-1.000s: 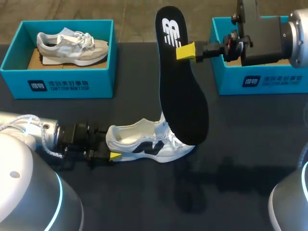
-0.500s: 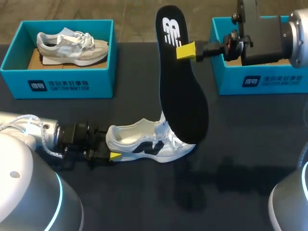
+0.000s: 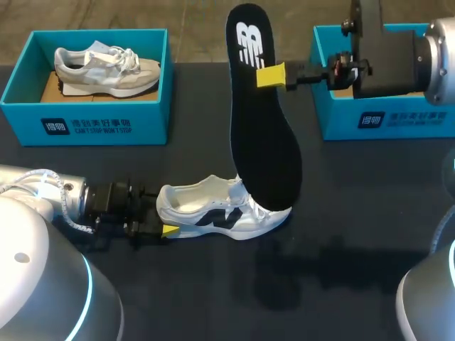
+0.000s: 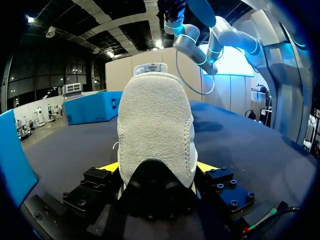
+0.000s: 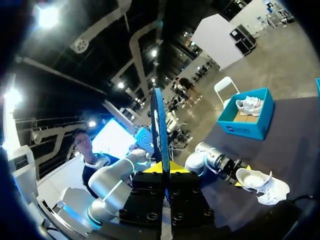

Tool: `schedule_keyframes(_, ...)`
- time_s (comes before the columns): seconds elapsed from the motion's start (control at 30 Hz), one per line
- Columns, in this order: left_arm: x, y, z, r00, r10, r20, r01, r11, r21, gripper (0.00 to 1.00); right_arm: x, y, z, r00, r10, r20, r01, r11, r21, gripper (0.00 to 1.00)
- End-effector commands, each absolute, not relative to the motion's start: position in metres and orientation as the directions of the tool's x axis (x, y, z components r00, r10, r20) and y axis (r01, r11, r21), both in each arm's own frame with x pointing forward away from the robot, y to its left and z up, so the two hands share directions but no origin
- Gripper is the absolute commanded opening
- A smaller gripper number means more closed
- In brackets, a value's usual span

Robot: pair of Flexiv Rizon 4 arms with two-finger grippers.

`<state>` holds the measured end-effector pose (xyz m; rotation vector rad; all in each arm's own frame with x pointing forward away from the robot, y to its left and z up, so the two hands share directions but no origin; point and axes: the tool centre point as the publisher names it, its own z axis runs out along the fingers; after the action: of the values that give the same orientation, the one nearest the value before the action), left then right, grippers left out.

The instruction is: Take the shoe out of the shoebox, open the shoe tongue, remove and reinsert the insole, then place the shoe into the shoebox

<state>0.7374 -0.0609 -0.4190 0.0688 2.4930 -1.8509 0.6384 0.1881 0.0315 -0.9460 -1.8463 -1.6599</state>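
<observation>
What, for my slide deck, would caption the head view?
Right gripper holds the black insole upright over the white shoe, heel clamped by the left gripper.

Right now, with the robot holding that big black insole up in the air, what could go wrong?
1. The right gripper pinches the insole only at its edge near one end, so the long hanging part could swing or slip out.
2. The left gripper holds the shoe just by its heel, so pushing the insole in might twist it.
3. The insole's tip could catch on the shoe instead of sliding inside.
</observation>
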Motion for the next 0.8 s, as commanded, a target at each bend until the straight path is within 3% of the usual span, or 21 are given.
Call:
schedule_keyframes(0.03, 0.7366, -0.0591, -0.4222, -0.998, 0.014, -0.056, 0.058, 0.289, -0.956, 0.0, 0.6421, 0.1928, 0.0335, -0.643, 0.181, 0.744, 0.76, 0.031, 0.649, 0.0)
schedule_keyframes(0.4, 0.7366, -0.0591, -0.4222, -0.998, 0.014, -0.056, 0.058, 0.289, -0.956, 0.02, 0.6421, 0.1928, 0.0335, -0.643, 0.181, 0.744, 0.76, 0.031, 0.649, 0.0)
schedule_keyframes(0.43, 0.7366, -0.0591, -0.4222, -0.998, 0.014, -0.056, 0.058, 0.289, -0.956, 0.15, 0.6421, 0.1928, 0.0335, -0.643, 0.181, 0.744, 0.76, 0.031, 0.649, 0.0)
schedule_keyframes(0.47, 0.7366, -0.0591, -0.4222, -0.998, 0.014, -0.056, 0.058, 0.289, -0.956, 0.46, 0.6421, 0.1928, 0.0335, -0.643, 0.181, 0.744, 0.76, 0.031, 0.649, 0.0)
schedule_keyframes(0.5, 0.7367, -0.0593, -0.422, -0.998, 0.014, -0.055, 0.057, 0.291, -0.955, 1.0, 0.6421, 0.1928, 0.0335, -0.643, 0.181, 0.744, 0.76, 0.031, 0.649, 0.0)
schedule_keyframes(0.8, 0.7355, -0.057, -0.4203, -0.999, 0.027, -0.038, 0.044, 0.309, -0.95, 1.0, 0.6421, 0.1928, 0.0335, -0.643, 0.181, 0.744, 0.76, 0.031, 0.649, 0.0)
